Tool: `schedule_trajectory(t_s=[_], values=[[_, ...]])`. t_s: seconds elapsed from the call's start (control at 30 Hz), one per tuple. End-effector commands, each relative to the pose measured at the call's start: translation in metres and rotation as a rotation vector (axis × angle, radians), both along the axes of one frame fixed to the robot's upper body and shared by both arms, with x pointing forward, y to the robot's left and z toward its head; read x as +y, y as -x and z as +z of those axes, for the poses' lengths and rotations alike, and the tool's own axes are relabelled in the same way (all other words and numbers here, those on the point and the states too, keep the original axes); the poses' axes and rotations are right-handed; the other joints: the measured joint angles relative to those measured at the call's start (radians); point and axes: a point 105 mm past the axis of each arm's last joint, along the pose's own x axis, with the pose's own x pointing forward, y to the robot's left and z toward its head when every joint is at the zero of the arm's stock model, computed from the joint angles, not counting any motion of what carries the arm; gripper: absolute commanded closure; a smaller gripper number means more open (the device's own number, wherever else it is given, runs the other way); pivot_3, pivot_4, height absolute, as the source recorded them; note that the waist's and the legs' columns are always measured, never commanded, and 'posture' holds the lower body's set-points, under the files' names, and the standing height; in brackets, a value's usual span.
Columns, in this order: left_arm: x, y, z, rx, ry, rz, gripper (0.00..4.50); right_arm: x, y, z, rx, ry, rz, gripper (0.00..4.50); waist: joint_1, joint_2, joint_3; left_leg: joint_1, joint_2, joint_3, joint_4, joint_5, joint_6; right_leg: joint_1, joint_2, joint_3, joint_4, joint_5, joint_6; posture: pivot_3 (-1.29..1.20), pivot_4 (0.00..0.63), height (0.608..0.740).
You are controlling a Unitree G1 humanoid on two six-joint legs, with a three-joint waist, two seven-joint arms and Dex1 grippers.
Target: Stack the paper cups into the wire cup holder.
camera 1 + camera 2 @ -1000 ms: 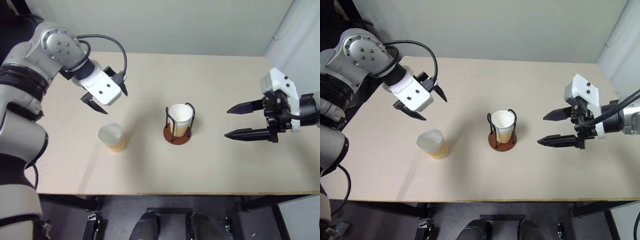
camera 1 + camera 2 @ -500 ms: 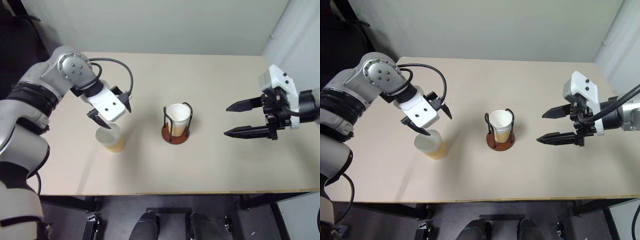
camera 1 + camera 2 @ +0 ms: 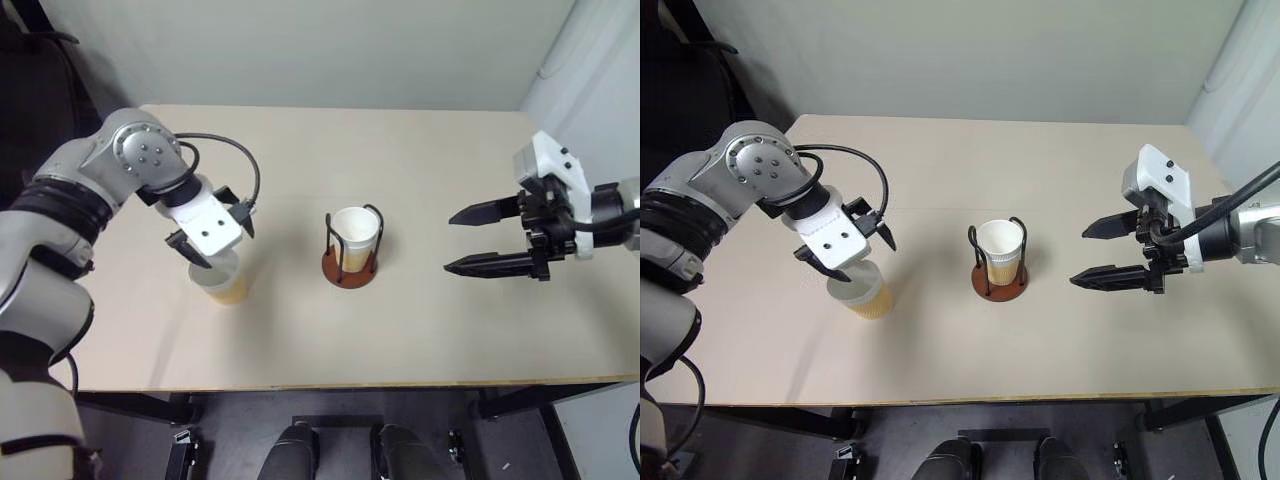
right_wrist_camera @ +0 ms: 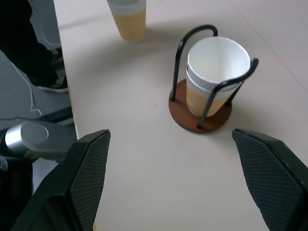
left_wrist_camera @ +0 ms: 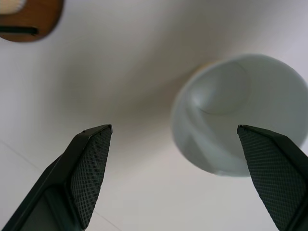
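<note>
The wire cup holder, a reddish-brown disc with black wire loops, stands mid-table with two nested paper cups in it. The right wrist view shows the holder and both rims of the cups. A loose paper cup stands upright to the holder's left. My left gripper hangs open and pointing down just above this cup, covering part of its rim. In the left wrist view the cup lies off-centre, close to one finger. My right gripper is open and empty, right of the holder, pointing at it.
The light table has its front edge near me and a pale wall behind. Past the table's left edge, the right wrist view shows dark floor with a grey metal part.
My left gripper has come down and slightly nearer, from above and behind the loose cup to just over its rim. The right gripper has stayed where it was.
</note>
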Motion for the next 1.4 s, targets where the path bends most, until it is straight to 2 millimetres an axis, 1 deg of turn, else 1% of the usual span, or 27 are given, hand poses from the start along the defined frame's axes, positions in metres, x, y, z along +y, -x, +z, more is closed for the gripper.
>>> schedule_trajectory(t_s=[0.03,0.17,0.43,0.47,0.53,0.57,0.6,0.7,0.73,0.83,0.87,0.9,1.0,1.13,1.2,1.4], values=[[0.006,0.000,0.004,-0.009,-0.013,-0.001,0.05,0.007,0.003,0.012,-0.057,-0.024,0.045,0.37,0.001,0.000,0.000,0.000,-0.001,0.000,0.000,0.000,0.000,0.000,0.001,-0.001,0.000,0.000,0.000,0.00,0.150,0.740],[0.007,-0.001,-0.001,-0.005,-0.019,-0.003,0.05,0.015,0.003,0.018,-0.072,-0.063,0.096,0.37,0.001,0.000,0.000,0.000,-0.001,0.000,0.000,0.001,0.000,0.000,0.000,-0.001,0.000,0.000,0.000,0.00,0.150,0.740],[0.002,0.000,-0.009,0.008,-0.026,-0.026,0.05,0.020,0.000,0.020,-0.091,-0.079,0.116,0.37,0.001,0.000,0.000,-0.001,-0.001,-0.001,-0.001,0.001,0.000,-0.001,0.000,-0.002,-0.001,0.001,-0.001,0.00,0.150,0.740],[0.000,0.000,-0.011,0.012,-0.026,-0.029,0.21,0.020,-0.001,0.020,-0.093,-0.080,0.116,0.37,0.001,0.000,0.000,-0.001,0.000,-0.002,-0.001,0.001,0.000,0.000,-0.001,-0.001,-0.001,0.001,-0.001,0.00,0.150,0.740],[-0.003,0.001,-0.016,0.030,-0.029,-0.034,0.65,0.020,-0.001,0.019,-0.095,-0.081,0.116,0.37,0.002,0.000,0.000,-0.001,-0.001,-0.001,-0.001,0.001,0.000,-0.001,0.000,-0.002,-0.001,0.001,-0.001,0.00,0.150,0.740],[-0.005,0.001,-0.019,0.044,-0.024,-0.033,0.96,0.021,-0.002,0.019,-0.097,-0.083,0.116,0.37,0.001,0.000,0.000,-0.001,0.000,-0.002,0.000,0.001,0.000,-0.001,-0.001,-0.001,-0.001,0.001,-0.001,0.00,0.150,0.740],[-0.007,0.001,-0.022,0.053,-0.021,-0.035,1.38,0.021,-0.002,0.019,-0.099,-0.084,0.116,0.37,0.001,0.000,0.000,-0.001,-0.001,-0.002,0.000,0.001,0.000,0.000,0.000,-0.001,-0.001,0.001,-0.001,0.00,0.150,0.740],[-0.013,0.000,-0.027,0.064,-0.031,-0.047,2.43,0.024,-0.003,0.020,-0.107,-0.095,0.122,0.37,0.001,0.000,0.000,-0.001,-0.001,-0.001,0.000,0.001,0.000,0.000,0.000,-0.002,-0.001,0.001,-0.001,0.00,0.150,0.740],[-0.014,-0.001,-0.028,0.064,-0.036,-0.050,2.85,0.025,-0.003,0.020,-0.109,-0.099,0.123,0.37,0.001,0.000,0.000,-0.001,-0.001,-0.001,0.000,0.001,0.000,0.000,0.000,-0.002,-0.001,0.001,-0.001,0.00,0.150,0.740],[-0.016,-0.002,-0.028,0.064,-0.039,-0.052,3.91,0.028,-0.004,0.021,-0.120,-0.113,0.130,0.37,0.001,0.000,0.000,-0.001,-0.001,-0.001,0.000,0.001,0.000,0.000,0.000,-0.001,-0.001,0.002,-0.001,0.00,0.150,0.740],[-0.016,-0.003,-0.027,0.062,-0.041,-0.053,4.25,0.029,-0.003,0.021,-0.123,-0.121,0.135,0.37,0.000,0.000,0.000,-0.001,0.000,-0.002,0.000,0.001,0.000,0.000,0.000,-0.001,-0.001,0.002,0.000,0.00,0.150,0.740],[-0.017,-0.003,-0.026,0.061,-0.042,-0.052,4.48,0.030,-0.003,0.022,-0.126,-0.127,0.139,0.37,0.000,0.000,-0.001,-0.001,-0.001,-0.001,0.000,0.001,0.000,0.000,0.000,-0.001,-0.001,0.002,0.000,0.00,0.150,0.740],[-0.018,-0.005,-0.023,0.053,-0.042,-0.051,4.48,0.031,-0.002,0.023,-0.128,-0.137,0.144,0.37,0.003,0.001,-0.001,0.000,-0.001,-0.001,-0.001,0.001,0.000,0.000,0.000,-0.001,-0.001,0.002,-0.001,0.00,0.150,0.740],[-0.031,-0.011,-0.010,0.021,0.001,-0.053,4.48,0.027,-0.003,0.023,-0.129,-0.136,0.131,0.37,0.007,0.001,-0.001,0.000,-0.001,-0.001,0.000,0.002,0.000,0.000,0.000,-0.002,-0.001,0.002,-0.001,0.00,0.150,0.740],[-0.043,-0.016,0.003,-0.004,0.030,-0.053,4.48,0.025,-0.004,0.022,-0.126,-0.129,0.122,0.37,0.010,0.000,-0.001,-0.002,-0.002,-0.001,0.001,0.002,0.000,0.000,-0.001,-0.002,-0.002,0.003,-0.001,0.00,0.150,0.740],[-0.080,-0.028,0.061,-0.124,0.100,-0.049,4.48,0.018,-0.005,0.026,-0.126,-0.105,0.106,0.37,0.013,-0.001,0.000,-0.004,-0.003,-0.001,0.000,0.002,0.000,0.000,-0.001,-0.001,-0.005,0.003,-0.001,0.00,0.150,0.740]])
